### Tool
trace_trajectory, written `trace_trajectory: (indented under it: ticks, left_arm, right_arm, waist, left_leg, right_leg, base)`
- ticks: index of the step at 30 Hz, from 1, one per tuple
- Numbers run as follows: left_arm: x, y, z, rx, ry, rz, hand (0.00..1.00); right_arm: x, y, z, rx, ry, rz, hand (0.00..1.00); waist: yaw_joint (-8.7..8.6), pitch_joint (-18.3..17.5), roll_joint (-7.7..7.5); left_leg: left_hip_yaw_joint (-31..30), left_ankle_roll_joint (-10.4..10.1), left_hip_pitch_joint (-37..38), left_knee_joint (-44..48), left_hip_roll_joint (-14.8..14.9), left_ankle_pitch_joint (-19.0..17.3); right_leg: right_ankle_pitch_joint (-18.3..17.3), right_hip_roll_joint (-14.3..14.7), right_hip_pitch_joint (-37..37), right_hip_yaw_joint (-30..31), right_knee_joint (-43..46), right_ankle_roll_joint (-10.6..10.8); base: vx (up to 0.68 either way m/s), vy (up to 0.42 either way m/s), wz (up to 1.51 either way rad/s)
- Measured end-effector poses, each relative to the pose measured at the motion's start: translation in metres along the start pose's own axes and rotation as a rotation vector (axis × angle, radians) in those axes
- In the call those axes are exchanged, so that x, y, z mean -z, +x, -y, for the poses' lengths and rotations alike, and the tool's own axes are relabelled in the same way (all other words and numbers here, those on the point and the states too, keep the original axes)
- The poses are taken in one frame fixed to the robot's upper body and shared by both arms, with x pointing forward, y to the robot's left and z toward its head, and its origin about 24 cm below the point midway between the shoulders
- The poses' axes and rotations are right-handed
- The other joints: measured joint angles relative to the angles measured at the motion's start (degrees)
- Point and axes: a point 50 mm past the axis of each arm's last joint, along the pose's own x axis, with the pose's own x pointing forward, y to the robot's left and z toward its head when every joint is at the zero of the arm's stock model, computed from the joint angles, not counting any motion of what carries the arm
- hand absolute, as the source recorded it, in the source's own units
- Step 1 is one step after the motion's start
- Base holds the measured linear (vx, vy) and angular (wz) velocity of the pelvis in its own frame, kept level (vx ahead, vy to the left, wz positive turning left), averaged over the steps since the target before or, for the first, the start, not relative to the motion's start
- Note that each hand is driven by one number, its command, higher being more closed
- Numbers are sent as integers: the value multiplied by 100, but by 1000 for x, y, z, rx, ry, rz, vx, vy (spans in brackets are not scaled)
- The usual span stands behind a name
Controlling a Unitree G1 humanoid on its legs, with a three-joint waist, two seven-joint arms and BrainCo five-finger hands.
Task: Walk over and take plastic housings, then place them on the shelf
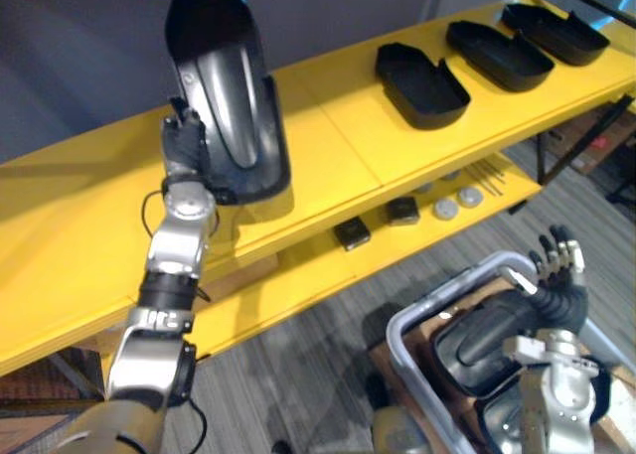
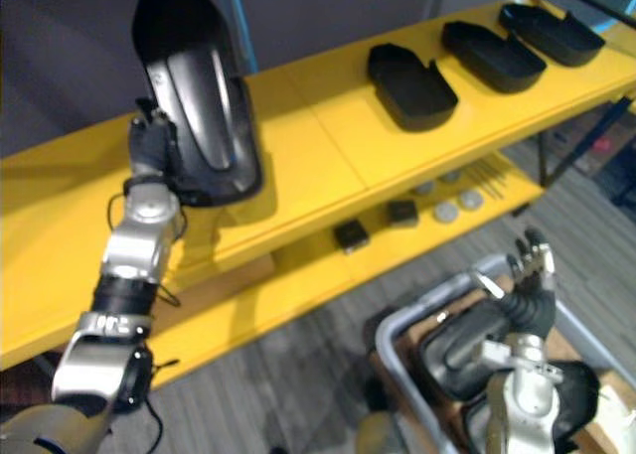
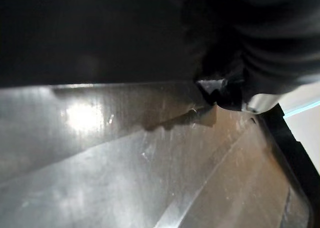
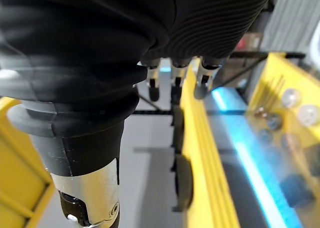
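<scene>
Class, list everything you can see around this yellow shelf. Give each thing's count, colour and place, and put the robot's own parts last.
shelf: one, yellow, two boards, across the scene
flat housings: three, black, in a row on the top board, right part
held housing: one, black with grey inside, upright, lower end at the top board
blocks: two, black, lower board
discs: several, silver, lower board
rods: a few, thin, dark, beside the discs
bin: one, grey, lower right
binned housings: at least two, dark, in the bin
left hand: gripping the held housing's edge
right hand: fingers straight, above the bin
</scene>
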Motion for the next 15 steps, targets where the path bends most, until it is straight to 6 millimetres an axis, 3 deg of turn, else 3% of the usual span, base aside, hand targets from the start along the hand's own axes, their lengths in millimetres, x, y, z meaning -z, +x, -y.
trace_trajectory:
  ticks: [5,8,15]
  left_arm:
    - [20,8,-1,-10,17,-156,100]
    - [-3,13,-2,-38,-60,-116,100]
    - [-23,14,1,-98,-293,-79,100]
  right_arm:
    - [4,-2,-21,-56,63,-35,0]
    - [-3,-3,-28,-50,94,-18,0]
    - [2,-8,-43,-14,191,-63,0]
  waist:
    - [-66,302,-149]
    - [-33,594,-252]
    - [-40,908,-331]
  left_leg:
    - [0,0,-208,92,-1,-1]
    - [-2,-3,-285,269,10,-4]
    - [-18,0,-589,645,117,-85]
  right_leg:
    - [5,-13,-206,44,55,-7]
    - [9,-27,-234,121,105,-13]
    - [-19,-17,-405,142,248,-56]
  base:
    - [0,0,0]
    - [-2,0,3]
    - [-20,-8,1]
